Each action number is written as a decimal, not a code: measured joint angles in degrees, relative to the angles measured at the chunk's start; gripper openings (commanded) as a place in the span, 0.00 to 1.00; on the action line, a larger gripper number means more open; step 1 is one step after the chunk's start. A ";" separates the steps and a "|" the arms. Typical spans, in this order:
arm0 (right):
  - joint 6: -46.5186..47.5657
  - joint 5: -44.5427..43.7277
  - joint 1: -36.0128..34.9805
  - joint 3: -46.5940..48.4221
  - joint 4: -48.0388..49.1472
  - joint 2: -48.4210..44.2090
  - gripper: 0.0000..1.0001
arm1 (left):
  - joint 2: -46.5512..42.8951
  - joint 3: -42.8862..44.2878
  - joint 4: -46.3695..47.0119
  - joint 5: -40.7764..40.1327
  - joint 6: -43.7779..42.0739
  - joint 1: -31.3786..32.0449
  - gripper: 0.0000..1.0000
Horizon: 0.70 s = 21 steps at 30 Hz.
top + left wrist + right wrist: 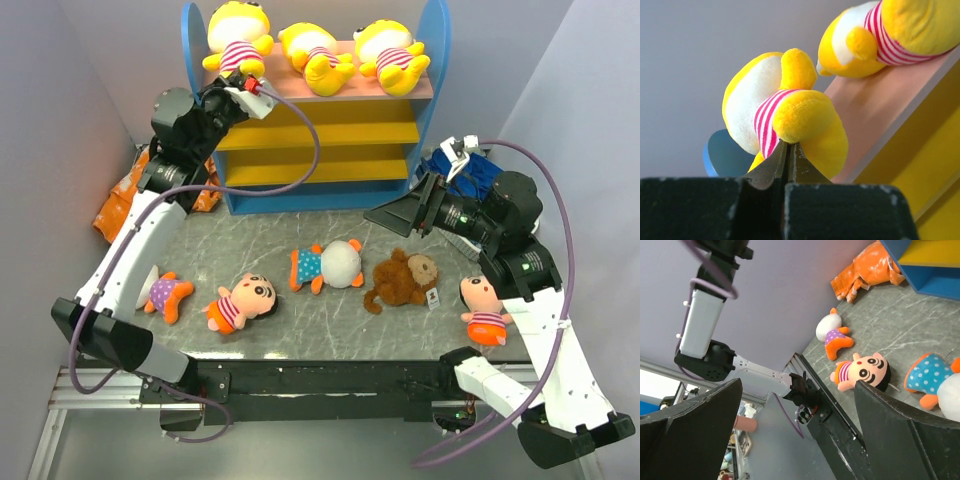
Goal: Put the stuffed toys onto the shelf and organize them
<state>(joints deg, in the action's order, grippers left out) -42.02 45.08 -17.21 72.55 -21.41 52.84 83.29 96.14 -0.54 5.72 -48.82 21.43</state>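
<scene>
The shelf stands at the back, its pink top board holding three yellow striped stuffed toys: left, middle, right. My left gripper is shut, its tips touching the underside of the left yellow toy; they hold a pinch of its fabric. My right gripper is open and empty above the table, right of centre. On the table lie a purple-shirted toy, a striped doll, a blue-dotted toy, a brown monkey and another doll.
An orange-and-white cloth lies left of the shelf and a dark blue cloth right of it. Grey walls close both sides. The yellow lower boards carry nothing. The right wrist view shows the striped doll and the table's black front rail.
</scene>
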 measured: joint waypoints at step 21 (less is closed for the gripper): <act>1.25 -1.53 0.00 1.92 -0.33 -0.85 1.00 | 3.37 1.64 -1.14 1.75 0.66 -1.97 0.69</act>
<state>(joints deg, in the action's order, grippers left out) -40.77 43.55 -17.21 74.48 -21.74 51.99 86.65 97.78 -1.67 7.46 -48.16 19.46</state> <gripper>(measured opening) 0.997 0.648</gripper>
